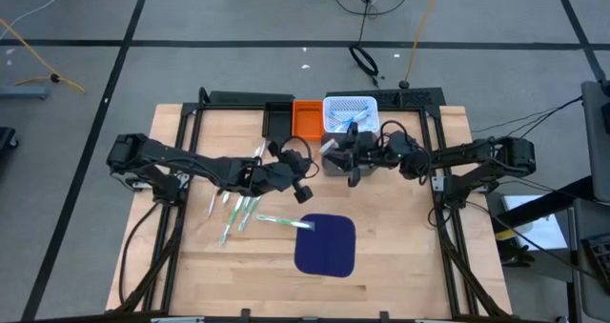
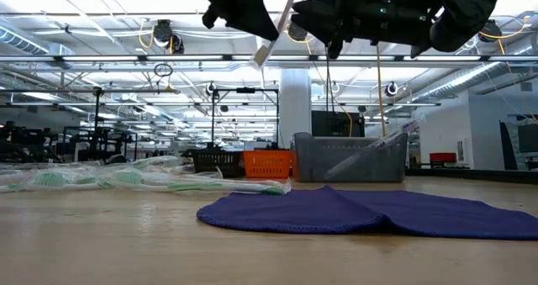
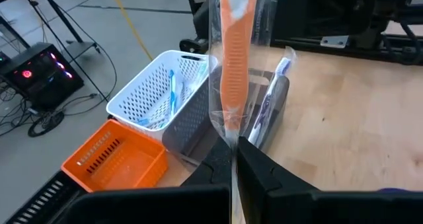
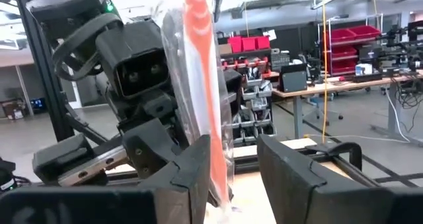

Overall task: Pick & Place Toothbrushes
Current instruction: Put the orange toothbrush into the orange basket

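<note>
An orange toothbrush in a clear wrapper (image 3: 231, 59) is held in the air above the grey bin (image 1: 334, 159), where both grippers meet. My left gripper (image 3: 234, 148) is shut on it. My right gripper (image 4: 234, 164) is open, and the wrapped toothbrush (image 4: 201, 72) stands between its fingers, close to one of them. In the low view the toothbrush (image 2: 276, 26) hangs tilted, high over the table. Several light green and white toothbrushes (image 1: 238, 209) lie loose on the table left of the blue mat (image 1: 325, 244). My left gripper pinches the wrapped orange toothbrush between its two fingers at the wrapper's end nearest the gripper (image 3: 229, 128). The rest of the toothbrush sticks out past the fingertips, lifted clear of the table and tilted. My right gripper: whether its finger (image 4: 192, 171) touches the wrapper, I cannot tell.
At the table's far edge a black bin (image 1: 277, 119), an orange bin (image 1: 307, 121) and a white basket (image 1: 351, 111) holding blue toothbrushes stand in a row. The grey bin (image 3: 264, 112) in front of them holds a purple and white toothbrush. Bare wood lies near the table's near edge.
</note>
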Robot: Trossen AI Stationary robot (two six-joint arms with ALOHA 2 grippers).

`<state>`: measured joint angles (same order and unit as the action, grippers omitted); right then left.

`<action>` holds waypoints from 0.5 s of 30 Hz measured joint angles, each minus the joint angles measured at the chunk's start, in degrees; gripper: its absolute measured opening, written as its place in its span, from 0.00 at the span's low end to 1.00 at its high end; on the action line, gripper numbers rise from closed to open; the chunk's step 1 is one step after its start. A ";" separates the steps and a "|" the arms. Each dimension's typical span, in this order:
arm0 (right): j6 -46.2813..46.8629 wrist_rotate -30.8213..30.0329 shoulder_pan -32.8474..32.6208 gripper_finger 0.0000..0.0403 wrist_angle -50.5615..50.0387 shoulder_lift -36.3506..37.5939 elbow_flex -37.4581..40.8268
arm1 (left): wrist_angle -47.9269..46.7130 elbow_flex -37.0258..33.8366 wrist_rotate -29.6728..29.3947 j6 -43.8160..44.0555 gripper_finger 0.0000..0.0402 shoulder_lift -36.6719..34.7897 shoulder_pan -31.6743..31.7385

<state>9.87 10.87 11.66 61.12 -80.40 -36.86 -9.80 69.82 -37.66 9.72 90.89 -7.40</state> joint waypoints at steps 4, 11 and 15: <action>-0.02 1.37 -1.16 0.30 0.36 0.00 0.00 | 0.09 0.00 0.10 -0.05 0.00 0.00 0.42; -0.32 1.38 -2.01 0.31 -1.18 0.00 0.00 | 0.54 0.00 0.10 -0.17 0.00 0.00 1.05; -0.46 1.12 -1.86 0.31 0.92 0.00 0.00 | 0.59 0.00 0.14 0.01 0.00 0.00 0.90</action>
<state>9.41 11.99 9.80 62.04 -80.40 -36.86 -9.21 69.82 -37.52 9.72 90.89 -6.50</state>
